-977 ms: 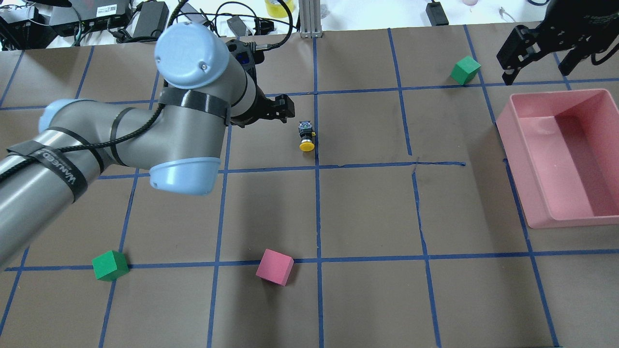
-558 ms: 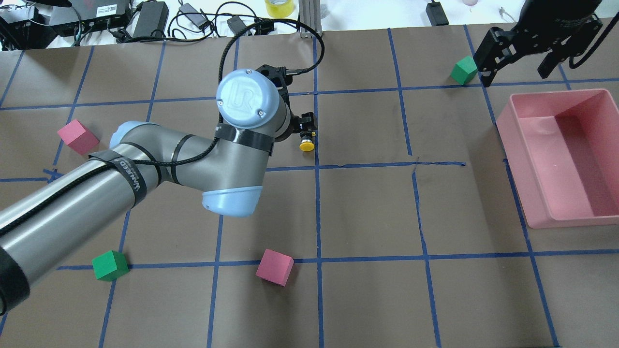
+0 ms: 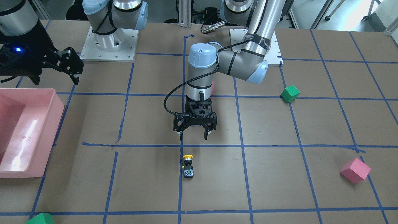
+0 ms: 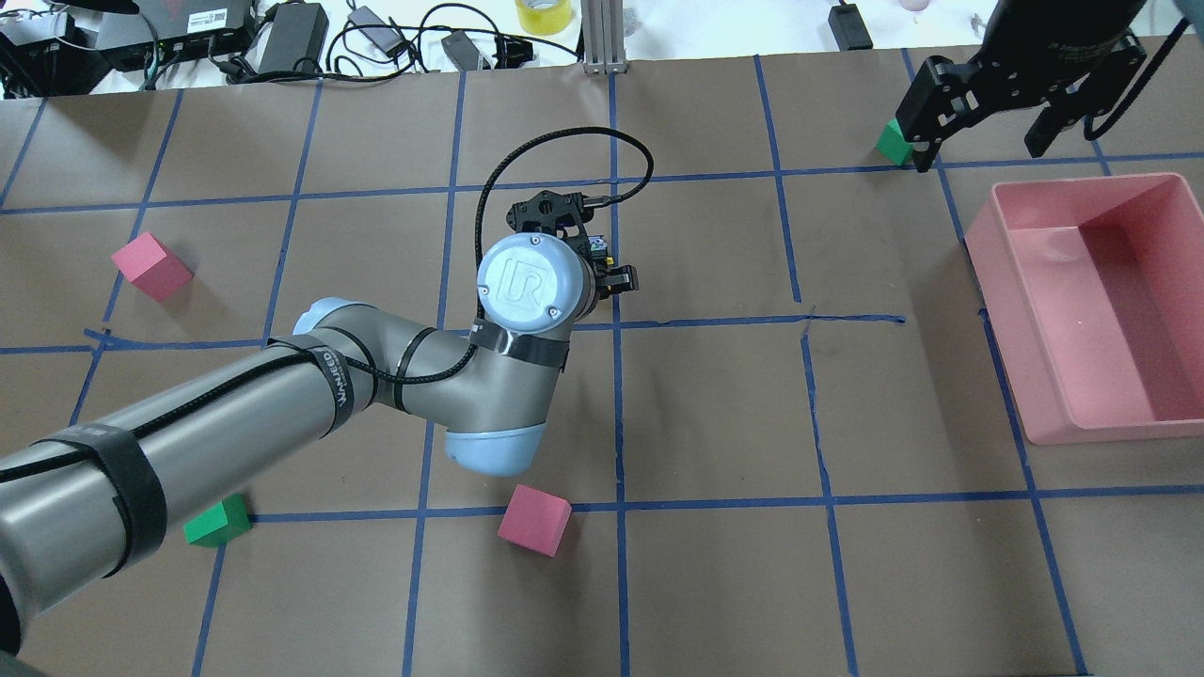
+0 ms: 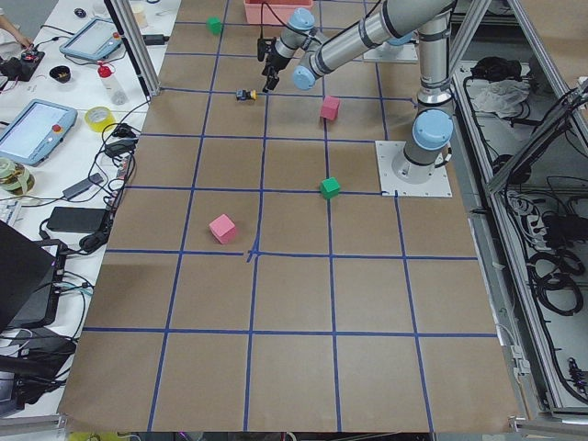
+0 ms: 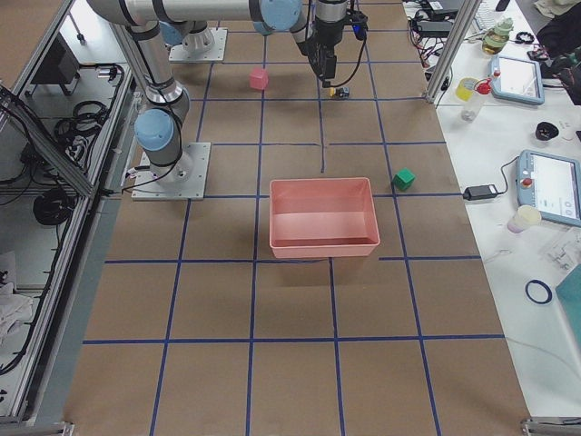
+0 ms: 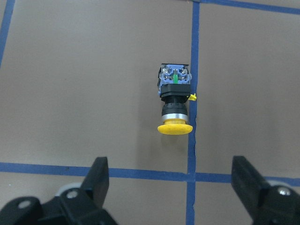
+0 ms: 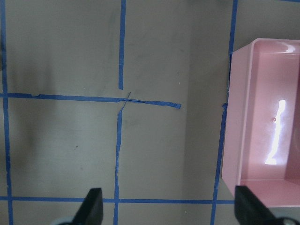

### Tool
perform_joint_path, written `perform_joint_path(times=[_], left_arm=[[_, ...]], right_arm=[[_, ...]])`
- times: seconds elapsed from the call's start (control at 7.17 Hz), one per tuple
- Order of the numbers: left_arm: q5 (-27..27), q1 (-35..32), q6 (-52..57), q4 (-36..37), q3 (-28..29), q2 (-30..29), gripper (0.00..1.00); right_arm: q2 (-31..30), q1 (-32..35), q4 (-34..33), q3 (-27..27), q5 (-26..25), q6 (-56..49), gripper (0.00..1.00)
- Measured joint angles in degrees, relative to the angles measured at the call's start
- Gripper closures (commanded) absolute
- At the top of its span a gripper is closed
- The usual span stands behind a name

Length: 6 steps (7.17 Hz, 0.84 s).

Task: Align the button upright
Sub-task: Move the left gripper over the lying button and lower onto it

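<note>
Left gripper (image 3: 193,137) shifted above button (image 7: 175,101) since 0.6 s ago; jaws wide apart, empty. Button on its side mid-table, beside tape line (image 7: 195,47), cap facing gripper. Right gripper (image 4: 980,155) far right, spread, empty.

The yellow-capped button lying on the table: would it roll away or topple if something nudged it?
Lying on its side, the button might swing in an arc on its round cap, though the squarish base probably stops real rolling. Stood upright, the wide cap over a narrow neck could make it tippy.
</note>
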Motion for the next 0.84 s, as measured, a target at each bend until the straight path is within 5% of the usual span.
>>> perform_joint_path(times=[0.84], left_arm=[[6.1,-2.6,-3.6,11.8,1.0,-7.9,0.12]], right_arm=[[0.1,1.7,0.2,0.4,3.7,2.0,0.00]])
